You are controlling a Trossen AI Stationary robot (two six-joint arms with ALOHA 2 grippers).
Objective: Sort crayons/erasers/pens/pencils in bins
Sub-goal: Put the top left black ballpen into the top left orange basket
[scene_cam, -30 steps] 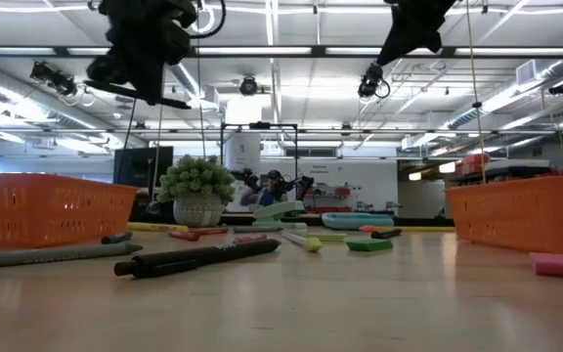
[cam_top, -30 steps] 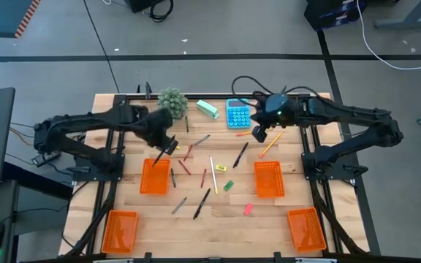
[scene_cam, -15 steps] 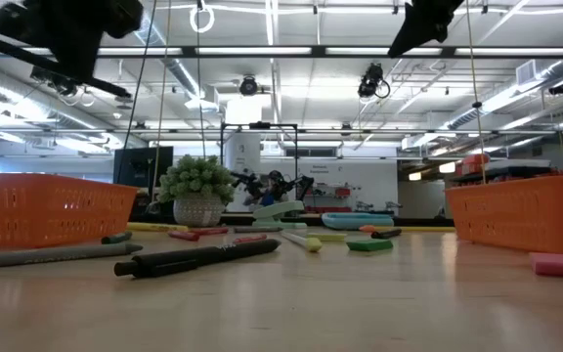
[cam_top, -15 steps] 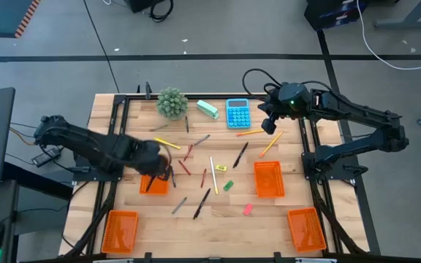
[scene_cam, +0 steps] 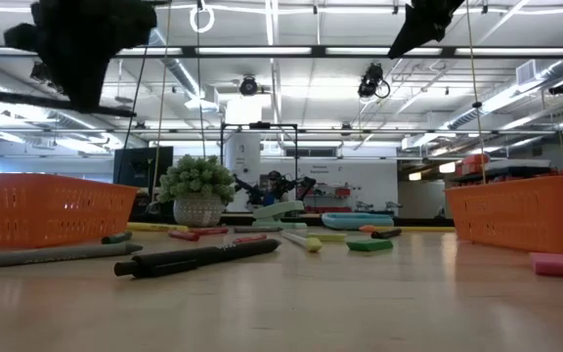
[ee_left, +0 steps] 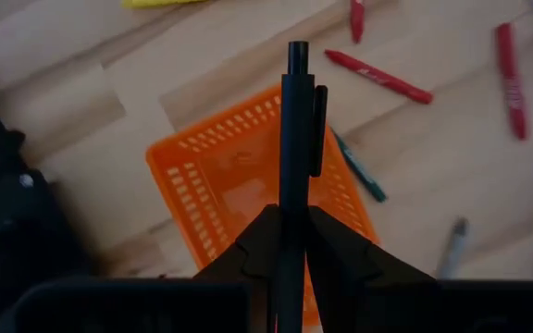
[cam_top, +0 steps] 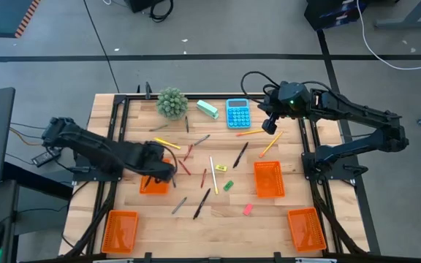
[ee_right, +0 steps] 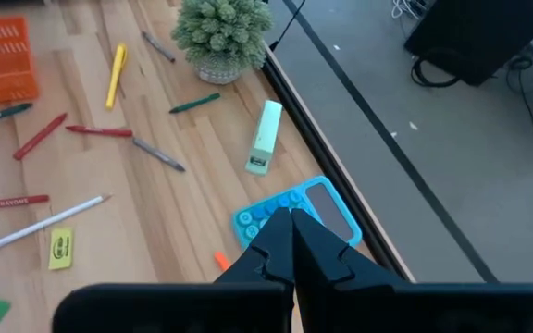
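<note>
My left gripper hangs over the orange bin left of the table's middle, shut on a black pen. In the low view that pen lies almost level, high above the table. My right gripper is shut with nothing in it, above the blue calculator at the far right. Loose on the wood lie red crayons, pencils, two black pens, and green and pink erasers. Three more bins stand near and to the right. My left gripper pinches the pen's barrel between its two fingers, below the clip. The fingers come steeply from above. The pen's clip end juts out free over the bin, lifted clear of everything; its other end is hidden behind the fingers.
At the far edge stand a small potted plant, a mint-green block and the blue calculator. A grey pen and a black pen lie close to the low camera.
My left gripper has carried the pen from the orange bin's far edge a short way toward the table's near edge, sinking a little and tipping steeper, and now hangs over the orange bin. My right gripper has shifted slightly toward the far right and stays shut.
</note>
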